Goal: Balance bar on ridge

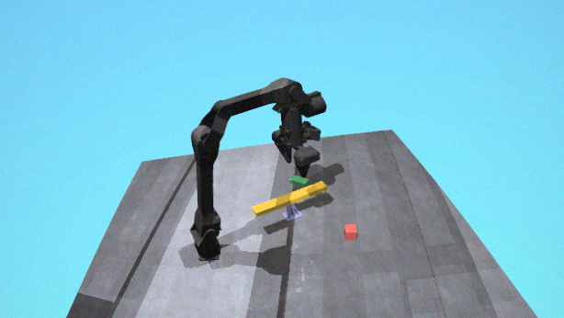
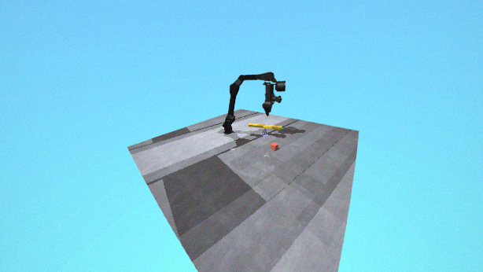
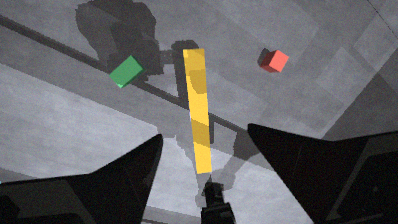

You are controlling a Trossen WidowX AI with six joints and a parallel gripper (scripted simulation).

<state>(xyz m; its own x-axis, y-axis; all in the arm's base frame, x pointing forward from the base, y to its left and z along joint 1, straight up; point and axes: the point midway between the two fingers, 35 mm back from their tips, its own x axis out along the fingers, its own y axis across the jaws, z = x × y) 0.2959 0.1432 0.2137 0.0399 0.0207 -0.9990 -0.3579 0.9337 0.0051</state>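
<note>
The yellow bar (image 1: 290, 198) (image 2: 265, 126) (image 3: 196, 102) lies across the top of the small lavender ridge (image 1: 292, 214) (image 2: 264, 133), which sits near the bar's middle. Both ends of the bar are off the table (image 1: 390, 276) (image 2: 236, 216), with its shadow apart below it, and it looks about level. The ridge is hidden under the bar in the wrist view. My gripper (image 1: 296, 168) (image 2: 267, 114) (image 3: 206, 132) is open and empty. It hangs above the bar, not touching it, and the bar shows between and beyond the fingertips in the wrist view.
A green block (image 1: 299, 180) (image 2: 282, 129) (image 3: 127, 71) lies behind the bar in the top view, on the left in the wrist view. A red cube (image 1: 350, 232) (image 2: 274, 146) (image 3: 276, 61) lies on the bar's other side. The arm's base stands beyond the bar's near end.
</note>
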